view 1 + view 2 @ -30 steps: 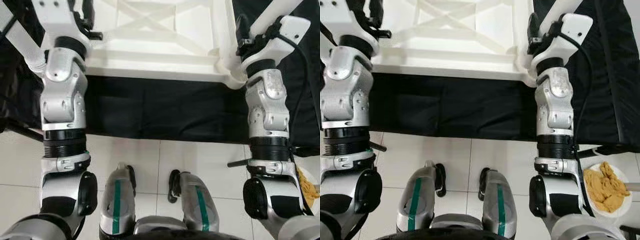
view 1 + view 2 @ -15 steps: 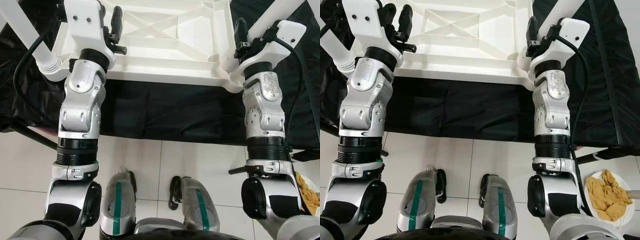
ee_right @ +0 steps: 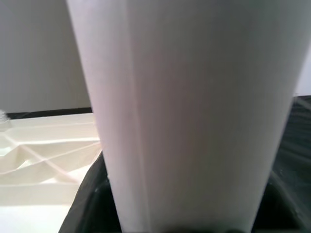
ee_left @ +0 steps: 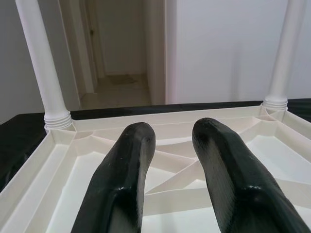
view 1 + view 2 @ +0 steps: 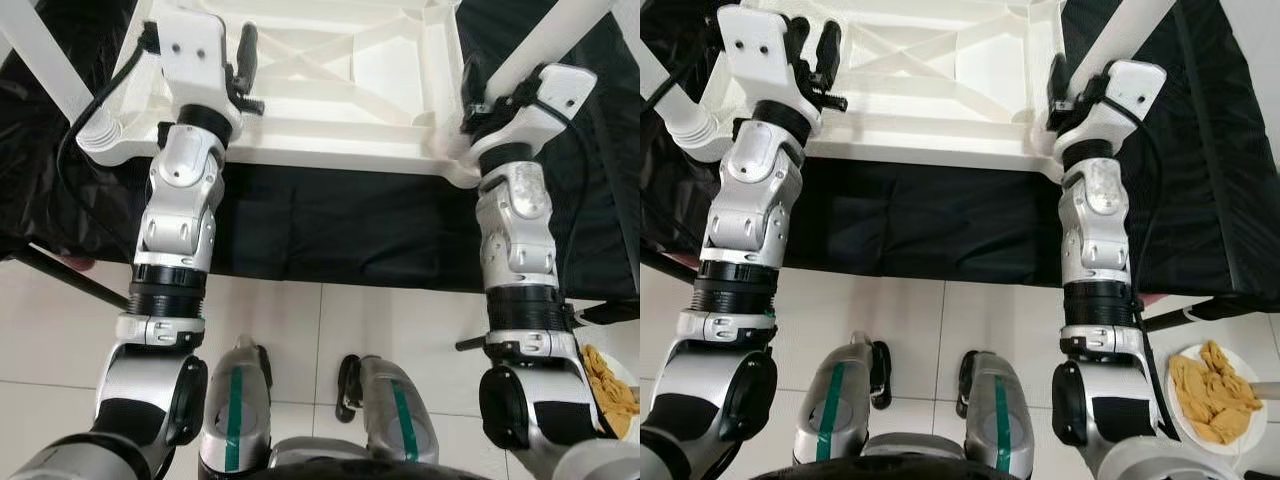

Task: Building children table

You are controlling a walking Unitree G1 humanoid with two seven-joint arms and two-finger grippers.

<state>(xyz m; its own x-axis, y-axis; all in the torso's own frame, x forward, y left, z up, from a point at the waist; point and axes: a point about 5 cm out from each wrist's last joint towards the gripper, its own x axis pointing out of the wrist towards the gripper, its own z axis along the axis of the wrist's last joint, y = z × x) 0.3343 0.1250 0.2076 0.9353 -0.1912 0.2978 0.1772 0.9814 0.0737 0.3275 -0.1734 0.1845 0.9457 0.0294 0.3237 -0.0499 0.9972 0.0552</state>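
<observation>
I see the white table top (image 5: 330, 80) upside down on the black cloth (image 5: 330, 225) with legs standing in its corners; my right gripper (image 5: 1060, 85) clamps the near-right leg (image 3: 189, 111); left gripper (image 4: 170, 160) hovers apart, empty; looks nearly built, flipping left.

Both silver arms raised forward, left hand (image 4: 167, 179) empty with fingers parted, right hand (image 5: 470, 85) clamped.

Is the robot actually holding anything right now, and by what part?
The right gripper grips a white table leg near its base at the upturned tabletop's corner. The left gripper holds nothing.
</observation>
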